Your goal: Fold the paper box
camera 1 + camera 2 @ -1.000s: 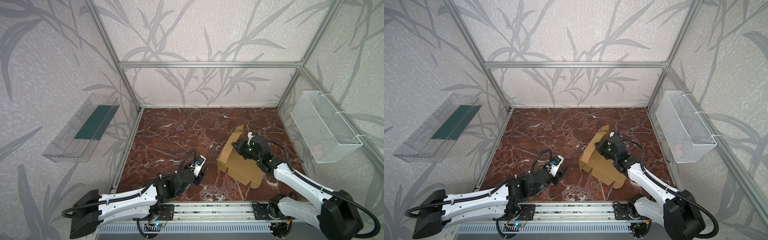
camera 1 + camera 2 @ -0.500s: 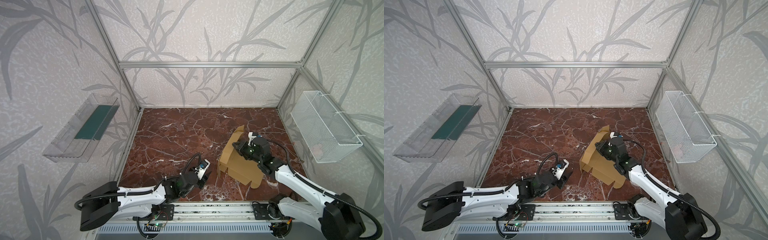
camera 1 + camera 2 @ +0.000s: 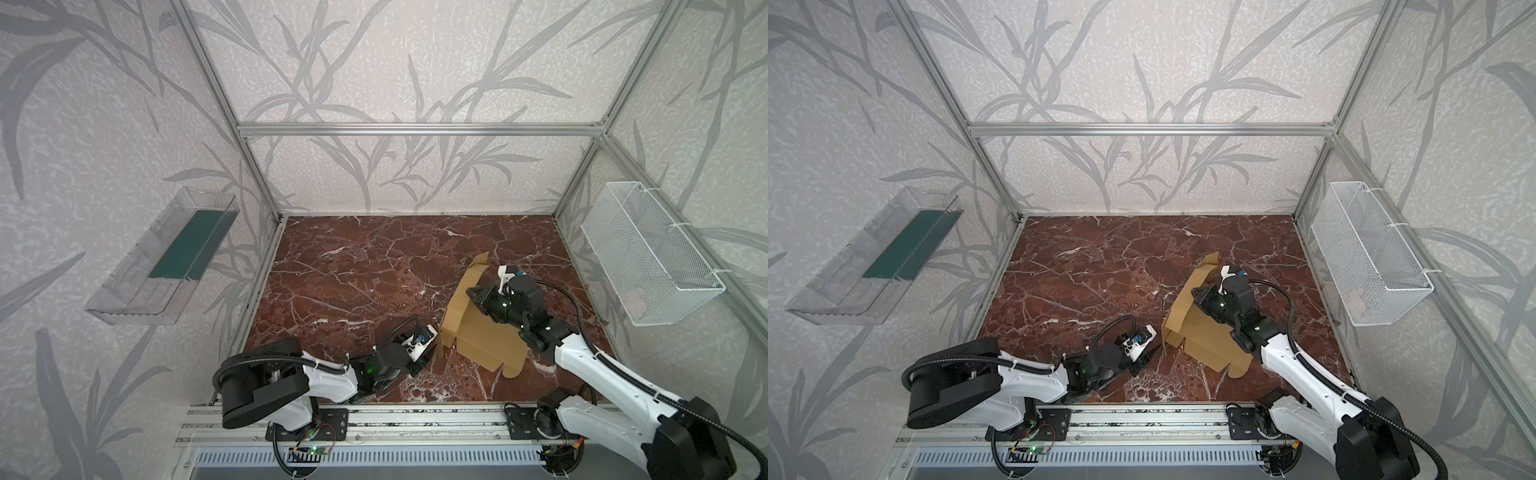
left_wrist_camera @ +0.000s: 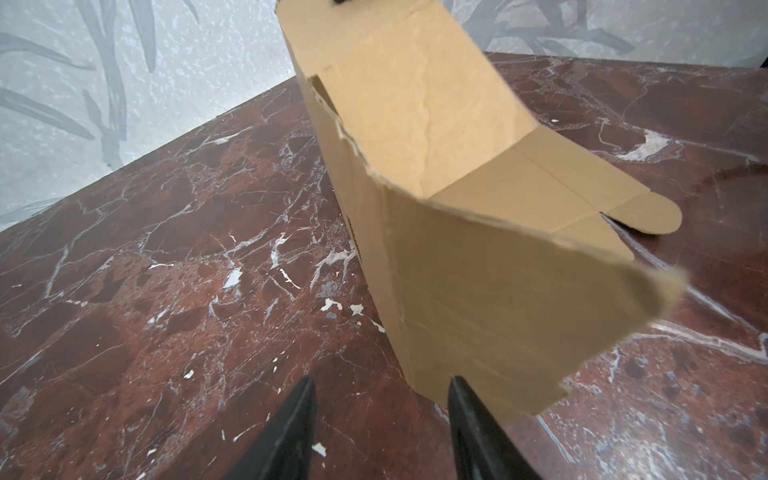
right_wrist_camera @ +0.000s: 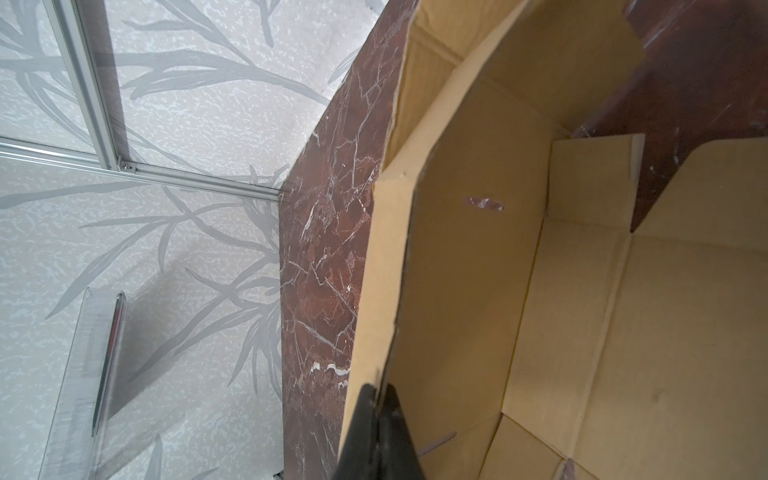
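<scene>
The box (image 3: 484, 338) lies right of centre on the table (image 3: 353, 270), partly formed: one wall raised, other flaps loose; most folds appear outstanding. The right gripper (image 5: 376, 399) is clamped on that wall; the left gripper (image 4: 380, 386), jaws apart and empty, sits beside a corner

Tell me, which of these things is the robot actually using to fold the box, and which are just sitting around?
Part of the job:
- paper box
- right fingers, pinching its raised wall
- left fingers, open near its corner

Just there:
- clear wall tray with a green insert
- white wire basket
</scene>
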Controlling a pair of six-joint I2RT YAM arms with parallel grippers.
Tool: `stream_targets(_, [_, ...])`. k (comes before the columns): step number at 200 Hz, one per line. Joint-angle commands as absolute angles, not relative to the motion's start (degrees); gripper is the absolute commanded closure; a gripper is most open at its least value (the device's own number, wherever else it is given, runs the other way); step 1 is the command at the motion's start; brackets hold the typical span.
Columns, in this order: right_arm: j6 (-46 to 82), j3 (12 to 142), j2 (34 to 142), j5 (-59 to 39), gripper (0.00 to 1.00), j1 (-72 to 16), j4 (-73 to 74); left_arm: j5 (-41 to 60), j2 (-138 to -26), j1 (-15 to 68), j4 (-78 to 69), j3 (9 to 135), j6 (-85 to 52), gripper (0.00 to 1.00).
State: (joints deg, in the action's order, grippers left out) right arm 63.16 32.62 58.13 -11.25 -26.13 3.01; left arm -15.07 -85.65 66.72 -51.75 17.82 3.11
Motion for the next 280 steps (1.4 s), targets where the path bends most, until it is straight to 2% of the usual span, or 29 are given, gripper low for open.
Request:
stream_targets(1, [61.53,33.49,56.91,-12.34,1.00,-25.84,0.00,-15.53,-89.27,66.91,-59.85,20.41,6.43,0.47])
stream_targets(45, [60.89,33.27,56.12,-12.84,1.00,-25.83,-0.83,-16.82,-95.09,66.85,-64.14,23.00,8.00,0.45])
stream_targets(118, [61.32,33.63,54.86,-12.89,1.00,-26.41,-3.69,-15.13,-98.59,66.84,-66.09,25.70,5.94,0.45])
stream_targets(175, [62.49,34.06,54.22,-8.22,1.00,-29.80,-4.13,-11.99,-100.86,66.97,-67.22,27.07,0.75,0.45])
stream_targets(280, [64.11,36.68,57.02,-3.87,1.00,-31.67,-2.54,-6.43,-97.14,67.36,-61.28,27.41,-4.85,0.39])
